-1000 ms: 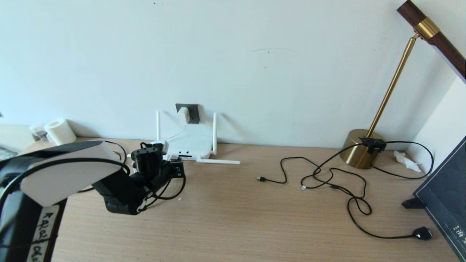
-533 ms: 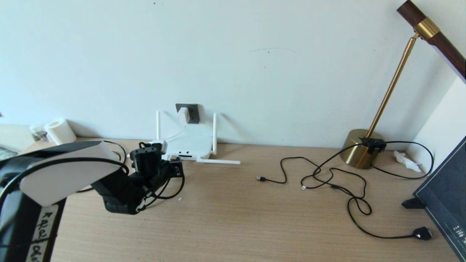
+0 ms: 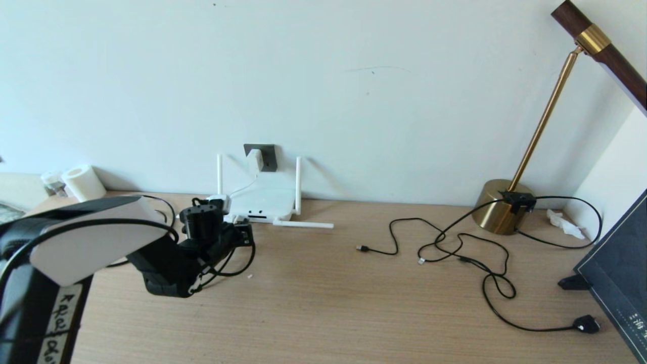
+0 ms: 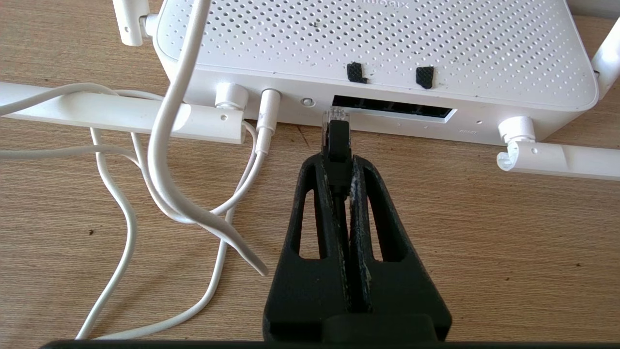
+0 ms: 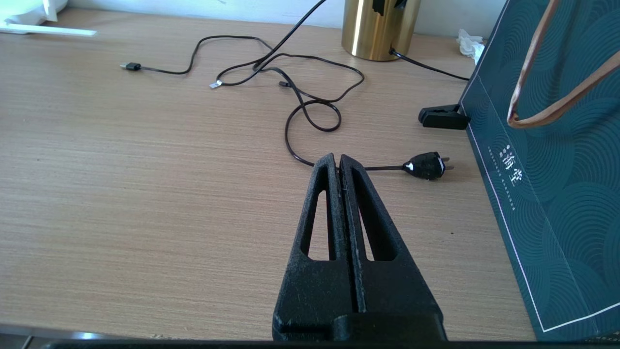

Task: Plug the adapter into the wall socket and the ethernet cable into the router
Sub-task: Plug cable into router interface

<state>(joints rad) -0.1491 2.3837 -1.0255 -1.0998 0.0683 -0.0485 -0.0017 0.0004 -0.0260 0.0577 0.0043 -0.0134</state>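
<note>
The white router lies flat against the wall, its port edge facing me. Above it, the white adapter sits in the dark wall socket, and its thin cord runs down to the router. My left gripper is shut on the black plug of the ethernet cable. The plug's clear tip touches the left end of the router's dark port row, just outside it. In the head view the left gripper hovers low in front of the router. My right gripper is shut and empty above bare table.
Loops of white cord lie beside the plug. Two antennas lie flat on the desk. Thin black USB cables, a two-pin plug, a brass lamp base and a dark bag are on the right.
The left gripper with the plug has crept very slightly toward the router. Nothing else has moved.
</note>
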